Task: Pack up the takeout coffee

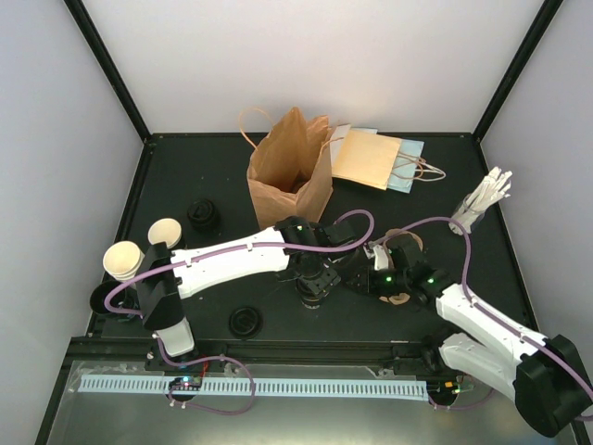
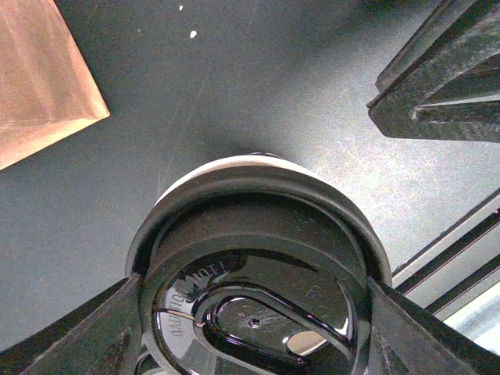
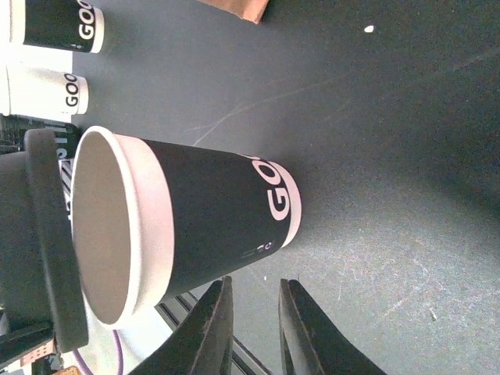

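Enclosure: white walls [image 1: 306, 56] on three sides of a dark table [image 1: 185, 176]
Left arm [image 1: 232, 255]: reaches from the near-left corner to the table's middle
Right arm [image 1: 482, 324]: bends in from the near-right corner toward the same spot
Standing bag [image 1: 290, 167]: brown paper, upright and open-mouthed, far centre
Flat bags [image 1: 371, 158]: a kraft one lying on a pale-blue one, just right of the standing bag
Left gripper [image 2: 250, 312]: fingers [image 2: 70, 336] spread wide, one pressed on each side of the black lid [image 2: 234, 266]
Right gripper [image 3: 255, 283]: fingers drawn close, a thin gap, nothing between them; just beside the centre cup, not touching it
Centre cup [image 3: 211, 219]: upright on the table's middle, black sleeve, white rim [image 2: 234, 162] showing past the lid's far edge; the lid sits over its mouth, seated or not cannot be told
Sleeved cup [image 3: 55, 23]: upright at the left edge, well apart from the centre cup
White cup [image 3: 47, 90]: just beside the sleeved cup, on its near side
Loose lids: one left of the standing bag [image 1: 203, 215], one near the front rail [image 1: 246, 322]
White sticks [image 1: 484, 199]: an upright bundle, far right
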### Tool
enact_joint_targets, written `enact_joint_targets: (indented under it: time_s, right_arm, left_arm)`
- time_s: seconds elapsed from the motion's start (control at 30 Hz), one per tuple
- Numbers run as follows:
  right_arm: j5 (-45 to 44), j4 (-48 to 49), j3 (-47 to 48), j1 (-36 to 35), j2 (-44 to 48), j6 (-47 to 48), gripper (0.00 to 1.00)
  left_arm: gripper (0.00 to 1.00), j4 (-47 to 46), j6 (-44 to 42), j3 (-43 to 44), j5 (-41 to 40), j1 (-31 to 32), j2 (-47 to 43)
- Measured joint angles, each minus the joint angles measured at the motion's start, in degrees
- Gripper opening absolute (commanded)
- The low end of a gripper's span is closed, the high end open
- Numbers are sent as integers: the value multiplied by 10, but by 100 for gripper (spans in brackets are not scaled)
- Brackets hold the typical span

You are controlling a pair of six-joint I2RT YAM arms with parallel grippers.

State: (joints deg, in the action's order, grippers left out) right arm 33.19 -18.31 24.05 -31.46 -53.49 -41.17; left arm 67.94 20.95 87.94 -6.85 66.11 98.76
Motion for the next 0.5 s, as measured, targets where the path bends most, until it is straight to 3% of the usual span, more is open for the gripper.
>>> enact_joint_targets:
  time_s: [0.5]
  right_arm:
    - [20,41,0,0,-50,1,19]
  left_arm:
    - [60,4,0,11,0,1,3]
